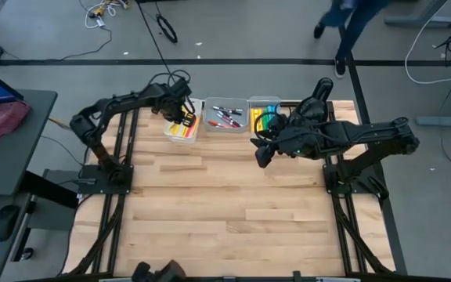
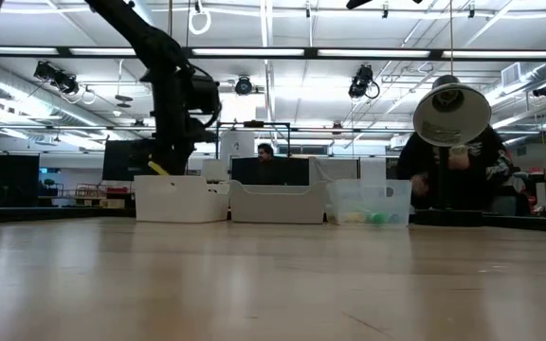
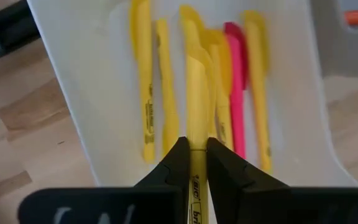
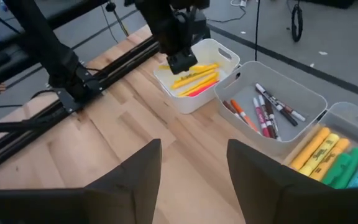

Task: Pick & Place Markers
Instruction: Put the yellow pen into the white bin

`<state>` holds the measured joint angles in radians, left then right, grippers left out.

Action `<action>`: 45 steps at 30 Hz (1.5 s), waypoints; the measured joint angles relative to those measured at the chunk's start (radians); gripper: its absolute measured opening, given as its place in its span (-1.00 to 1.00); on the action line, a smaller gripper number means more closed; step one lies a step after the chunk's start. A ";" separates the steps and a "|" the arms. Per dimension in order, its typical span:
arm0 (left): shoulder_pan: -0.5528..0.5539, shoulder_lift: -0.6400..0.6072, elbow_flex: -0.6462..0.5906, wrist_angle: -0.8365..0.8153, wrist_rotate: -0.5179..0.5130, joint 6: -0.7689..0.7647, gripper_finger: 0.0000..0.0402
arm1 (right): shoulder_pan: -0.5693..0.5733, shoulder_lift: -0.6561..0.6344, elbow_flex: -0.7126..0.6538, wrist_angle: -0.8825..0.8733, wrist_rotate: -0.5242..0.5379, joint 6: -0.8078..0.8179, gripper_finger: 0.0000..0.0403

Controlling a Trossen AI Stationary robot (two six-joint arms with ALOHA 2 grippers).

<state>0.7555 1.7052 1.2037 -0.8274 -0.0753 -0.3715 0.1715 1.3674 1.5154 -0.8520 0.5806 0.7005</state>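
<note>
- Left gripper [image 3: 192, 163] is held over the left bin [image 1: 196, 133], at the table's far edge; fingers are closed nearly all the way on a yellow marker [image 3: 196, 93], gripped near its middle w/ one end pointing fwd over the bin.
- In that bin, more yellow markers [image 3: 146, 81] and one pink marker [image 3: 235, 87] are seen lying roughly parallel.
- Judged step: placing the held marker. It should be lowered well inside the walls and lined up w/ the others before release, so it isn't tipped over the rim.
- Fingers should be opened only once the tip is low; arm then lifted straight up.
- Middle bin [image 4: 316, 99] is filled w/ thin red/dark pens [image 4: 263, 112].
- Right bin [image 1: 250, 110]: yellow, green, blue markers.
- Right gripper [image 4: 191, 168] is held above bare table [image 1: 233, 204] just before the bins, fingers apart, nothing held.
</note>
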 joint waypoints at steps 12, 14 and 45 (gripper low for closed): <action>0.013 0.067 0.000 0.068 -0.016 -0.036 -0.76 | 0.000 0.000 0.000 -0.010 -0.050 -0.009 -0.08; 0.013 0.070 0.000 0.077 -0.018 -0.045 -0.76 | 0.000 0.000 0.000 -0.010 -0.050 -0.020 -0.08; 0.013 0.070 0.000 0.037 -0.059 -0.089 -0.72 | 0.042 -0.001 0.000 -0.009 -0.050 -0.027 -0.08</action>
<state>0.7685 1.7752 1.2037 -0.7904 -0.1345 -0.4603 0.2132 1.3666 1.5154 -0.8608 0.5304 0.6731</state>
